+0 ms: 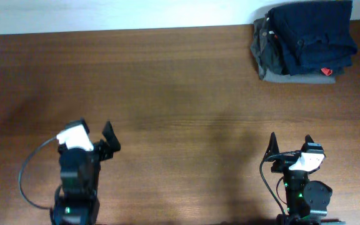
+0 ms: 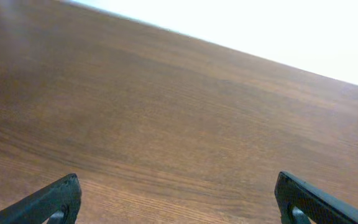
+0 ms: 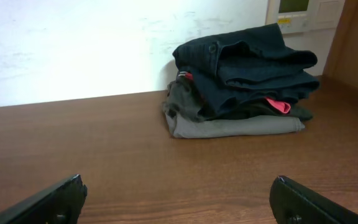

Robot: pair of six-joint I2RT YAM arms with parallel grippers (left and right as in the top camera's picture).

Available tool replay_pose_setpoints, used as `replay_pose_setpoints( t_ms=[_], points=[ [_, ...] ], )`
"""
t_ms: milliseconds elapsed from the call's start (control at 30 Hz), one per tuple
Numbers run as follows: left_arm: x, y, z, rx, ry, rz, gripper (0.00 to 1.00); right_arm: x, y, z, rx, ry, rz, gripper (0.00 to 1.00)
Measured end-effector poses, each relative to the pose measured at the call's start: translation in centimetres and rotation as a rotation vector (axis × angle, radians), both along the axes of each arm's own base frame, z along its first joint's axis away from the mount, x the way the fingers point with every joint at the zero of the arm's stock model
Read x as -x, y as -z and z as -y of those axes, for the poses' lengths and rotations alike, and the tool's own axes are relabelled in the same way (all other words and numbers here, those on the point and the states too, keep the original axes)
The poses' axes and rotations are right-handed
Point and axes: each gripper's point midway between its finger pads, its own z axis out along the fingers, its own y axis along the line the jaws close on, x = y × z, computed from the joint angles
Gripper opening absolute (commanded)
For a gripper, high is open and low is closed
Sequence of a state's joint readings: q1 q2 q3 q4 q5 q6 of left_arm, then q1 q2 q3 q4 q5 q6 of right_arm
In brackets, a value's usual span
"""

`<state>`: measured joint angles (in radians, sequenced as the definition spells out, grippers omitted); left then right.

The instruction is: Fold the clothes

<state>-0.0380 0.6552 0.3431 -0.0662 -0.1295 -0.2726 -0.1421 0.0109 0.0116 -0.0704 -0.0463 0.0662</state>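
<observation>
Looking at it now, the navy shorts [image 1: 314, 31] sit folded on top of a clothes pile [image 3: 229, 121] at the far right corner of the brown wooden tabletop [image 1: 167, 94], by a white wall, so folding seems done. Both the left gripper [image 1: 95, 134] and right gripper [image 1: 289, 145] hover with jaws spread, holding nothing.

Brown wooden table [image 1: 180, 94] with a fine lengthwise grain, running up to a plain white wall [image 3: 73, 43] along its far edge. Softly and evenly lit, with a faint sheen on the wood. Mounted on the wall above the far right corner, a pale control panel [image 3: 303, 14] beside a brown wooden upright [image 3: 356, 43].
</observation>
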Motion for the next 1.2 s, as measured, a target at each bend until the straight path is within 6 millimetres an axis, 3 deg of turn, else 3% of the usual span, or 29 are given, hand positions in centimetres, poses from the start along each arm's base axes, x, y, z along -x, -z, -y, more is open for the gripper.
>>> replay_pose_setpoints(
  t_ms=[133,367,600,800,1200],
  points=[
    [1.7,-0.7,0.3,0.000,0.025,0.098,0.99,0.0,0.0,0.0,0.000,0.000,0.000,0.99],
    [3.5,1.0,0.5,0.000,0.039,0.187,0.99,0.0,0.0,0.0,-0.001,0.000,0.000,0.99],
    [4.1,2.1,0.6,0.003,0.046,0.230,0.99,0.0,0.0,0.0,0.000,0.000,0.000,0.99],
    [4.4,0.7,0.7,0.004,0.052,0.297,0.99,0.0,0.0,0.0,0.000,0.000,0.000,0.99],
    [4.4,0.7,0.9,-0.037,0.078,0.295,0.99,0.0,0.0,0.0,0.000,0.000,0.000,0.99]
  ],
)
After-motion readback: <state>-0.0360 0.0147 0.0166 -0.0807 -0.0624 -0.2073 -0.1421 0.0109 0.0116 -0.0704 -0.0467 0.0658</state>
